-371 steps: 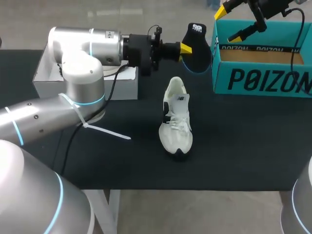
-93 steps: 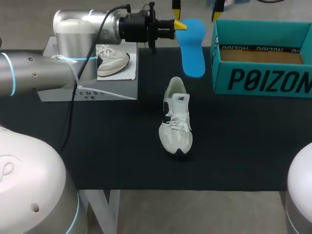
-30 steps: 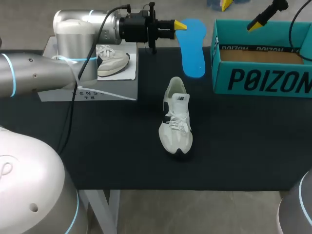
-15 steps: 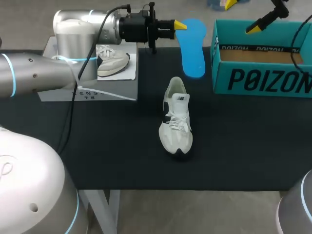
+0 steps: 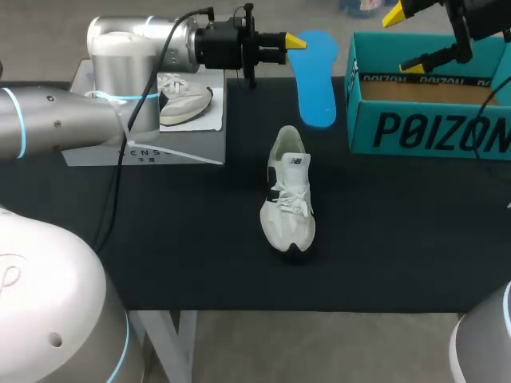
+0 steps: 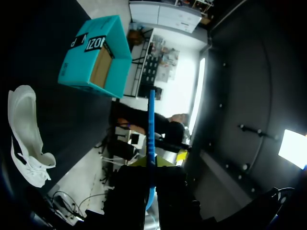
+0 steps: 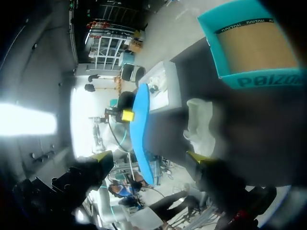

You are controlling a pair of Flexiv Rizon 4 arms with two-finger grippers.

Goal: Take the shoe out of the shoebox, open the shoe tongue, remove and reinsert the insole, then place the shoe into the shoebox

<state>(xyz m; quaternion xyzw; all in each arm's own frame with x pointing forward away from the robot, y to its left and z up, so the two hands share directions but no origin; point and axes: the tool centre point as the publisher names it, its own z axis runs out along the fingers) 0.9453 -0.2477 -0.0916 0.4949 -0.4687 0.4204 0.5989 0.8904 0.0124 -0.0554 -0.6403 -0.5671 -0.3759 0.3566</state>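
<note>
One insole [image 5: 318,80] in left gripper [image 5: 296,41], shoe [image 5: 288,194] apart

Black table [image 5: 160,239] — white shoe [image 5: 288,191] at its middle, teal shoebox [image 5: 431,124] far right, pale box [image 5: 188,148] far left

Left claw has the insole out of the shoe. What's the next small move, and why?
Probably bring the right claw, open above the shoebox, level toward the insole to take hold of it. The left claw grips the blue insole clear of the table, and the shoe lies unheld with its heel end toward it.
</note>
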